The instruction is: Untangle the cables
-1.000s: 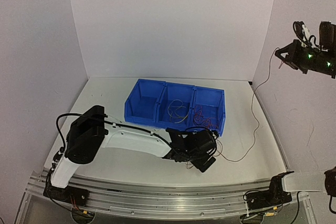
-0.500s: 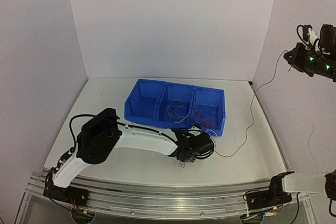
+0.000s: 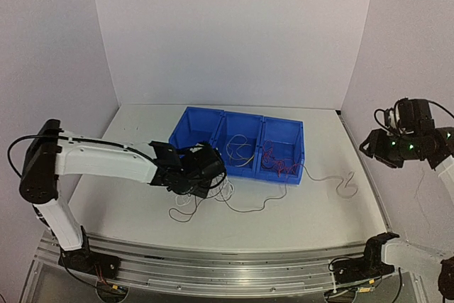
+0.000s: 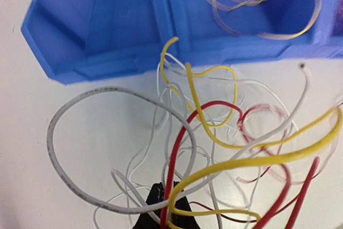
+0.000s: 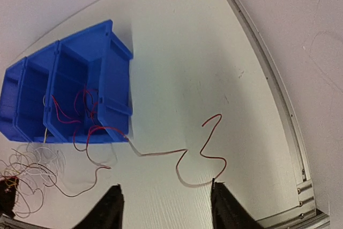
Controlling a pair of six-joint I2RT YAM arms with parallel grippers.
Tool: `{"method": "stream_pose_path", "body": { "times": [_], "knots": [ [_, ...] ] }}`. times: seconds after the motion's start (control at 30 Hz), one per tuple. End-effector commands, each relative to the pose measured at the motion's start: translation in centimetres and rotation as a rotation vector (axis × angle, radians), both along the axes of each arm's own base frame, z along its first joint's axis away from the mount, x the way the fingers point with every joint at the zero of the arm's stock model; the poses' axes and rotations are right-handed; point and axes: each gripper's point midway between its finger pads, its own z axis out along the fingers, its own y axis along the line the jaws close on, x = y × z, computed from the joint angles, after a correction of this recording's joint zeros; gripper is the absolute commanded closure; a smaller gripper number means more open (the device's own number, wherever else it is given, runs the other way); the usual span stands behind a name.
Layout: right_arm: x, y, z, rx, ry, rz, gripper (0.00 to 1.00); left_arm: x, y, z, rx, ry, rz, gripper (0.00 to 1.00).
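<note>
Left fingers (image 4: 156, 201) clench cable tangle (image 4: 214, 148), right fingers (image 5: 110, 210) spread, empty; hard tug could tighten knots, drag red wire (image 5: 80, 111) from blue bin (image 5: 115, 73).

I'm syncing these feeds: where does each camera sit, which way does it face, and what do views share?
Top external: above, behind the bases, facing forward-down at the white table; left arm and right arm show.
Left wrist: looks down at the tangle of yellow, red and white wires; black fingertips at bottom.
Right wrist: high, right side, looking down-left; two black fingers.
Shared: all see the blue three-compartment plastic bin.
</note>
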Motion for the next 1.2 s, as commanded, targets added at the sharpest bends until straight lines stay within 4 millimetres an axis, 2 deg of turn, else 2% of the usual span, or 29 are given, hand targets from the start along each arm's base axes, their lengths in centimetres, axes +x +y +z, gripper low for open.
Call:
{"method": "stream_pose_path", "body": {
  "times": [0.0,0.1,0.2,0.27,0.33,0.47,0.57,0.63,0.77,0.93,1.1,1.17],
  "knots": [
    [-1.3,3.0,-0.3,0.111,-0.015,0.145,0.20,-0.4,-2.0,8.8,-0.210,-0.124,-0.167,1.00],
    [-1.2,6.7,0.2,0.222,-0.064,0.350,0.17,-1.2,-2.5,13.9,-0.330,-0.181,-0.258,1.00],
    [-1.2,10.7,1.3,0.298,-0.180,0.565,0.17,-2.0,-2.9,17.6,-0.416,-0.212,-0.318,1.00],
    [-2.1,14.4,1.6,0.309,-0.261,0.753,0.17,-2.2,-2.8,19.7,-0.458,-0.228,-0.321,1.00],
    [-2.9,18.3,1.6,0.264,-0.363,0.930,0.17,-2.4,-2.9,21.0,-0.489,-0.226,-0.320,1.00],
    [-5.5,26.4,-1.7,0.121,-0.348,1.241,0.20,-2.3,-2.8,22.3,-0.522,-0.211,-0.280,1.00],
    [-6.4,30.7,-4.3,0.015,-0.338,1.371,0.24,-2.2,-2.6,22.3,-0.535,-0.198,-0.250,1.00],
    [-7.1,32.7,-5.2,0.018,-0.347,1.421,0.26,-2.2,-2.4,22.2,-0.541,-0.190,-0.225,1.00],
    [-6.7,34.9,-6.1,0.015,-0.429,1.396,0.27,-2.2,-2.5,21.8,-0.554,-0.170,-0.209,1.00],
    [-5.1,35.9,-7.1,-0.027,-0.488,1.356,0.29,-2.3,-2.7,21.8,-0.564,-0.152,-0.203,1.00],
    [-5.9,36.8,-7.9,0.027,-0.448,1.387,0.38,-2.0,-2.5,21.5,-0.548,-0.138,-0.162,1.00],
    [-6.0,36.8,-8.3,0.035,-0.434,1.379,0.39,-1.8,-2.3,21.3,-0.534,-0.133,-0.137,1.00]
  ]
}}
